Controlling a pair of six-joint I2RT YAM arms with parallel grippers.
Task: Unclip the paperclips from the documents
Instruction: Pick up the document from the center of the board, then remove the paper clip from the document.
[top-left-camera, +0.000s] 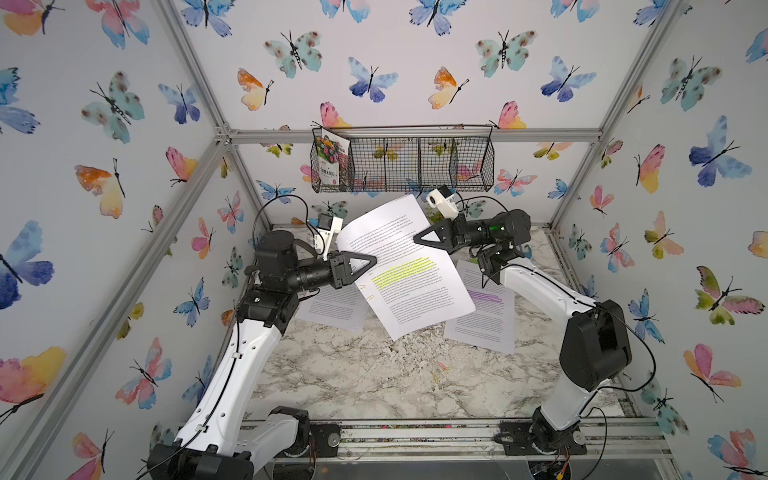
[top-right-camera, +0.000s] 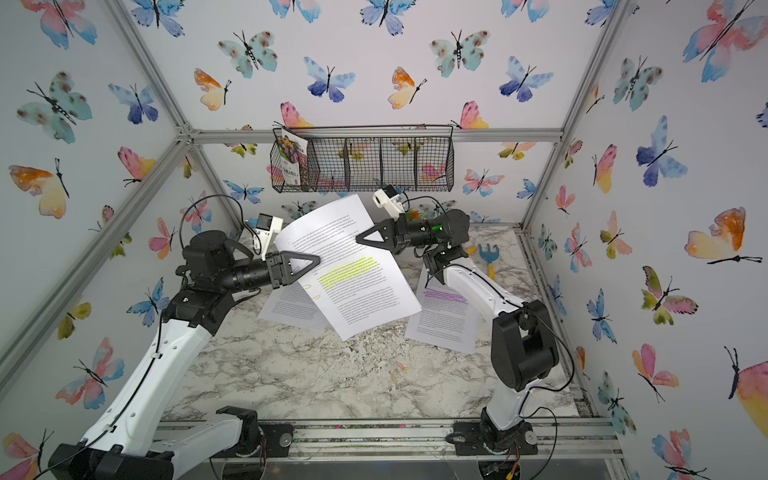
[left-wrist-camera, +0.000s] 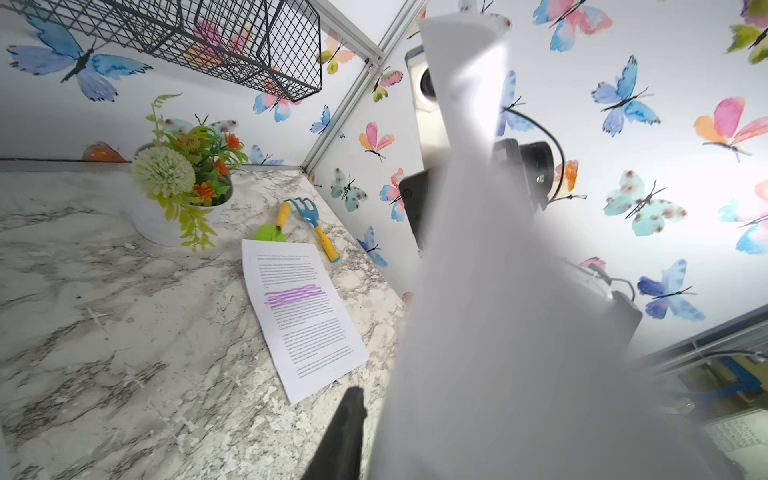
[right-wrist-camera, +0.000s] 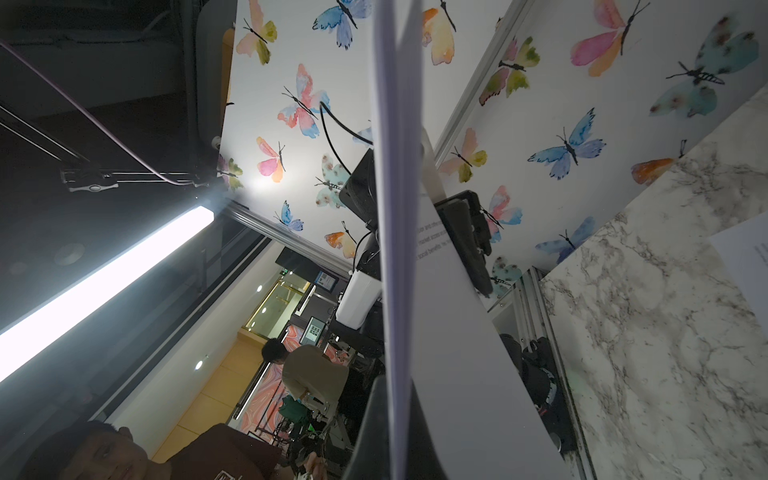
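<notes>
The document with the yellow highlight band (top-left-camera: 411, 282) hangs tilted in the air between both arms. My right gripper (top-left-camera: 415, 240) is shut on its far right edge; in the right wrist view the sheet (right-wrist-camera: 399, 249) runs edge-on between the two fingers (right-wrist-camera: 372, 415). My left gripper (top-left-camera: 373, 260) is at the sheet's left edge. One dark finger (left-wrist-camera: 347, 428) shows beside the blurred paper (left-wrist-camera: 498, 332), which hides the other. Two yellowish paperclips (top-left-camera: 360, 286) (top-left-camera: 370, 296) sit on that left edge just below the left gripper. The purple-highlighted document (top-left-camera: 486, 316) and an unhighlighted one (top-left-camera: 332, 309) lie flat on the table.
A wire basket (top-left-camera: 403, 166) hangs on the back wall with a flower seed packet (top-left-camera: 330, 160) in its left end. A potted plant (left-wrist-camera: 183, 183), a toy rake (left-wrist-camera: 311, 220) and a toy shovel (left-wrist-camera: 274, 228) stand at the back right of the marble table (top-left-camera: 374, 382).
</notes>
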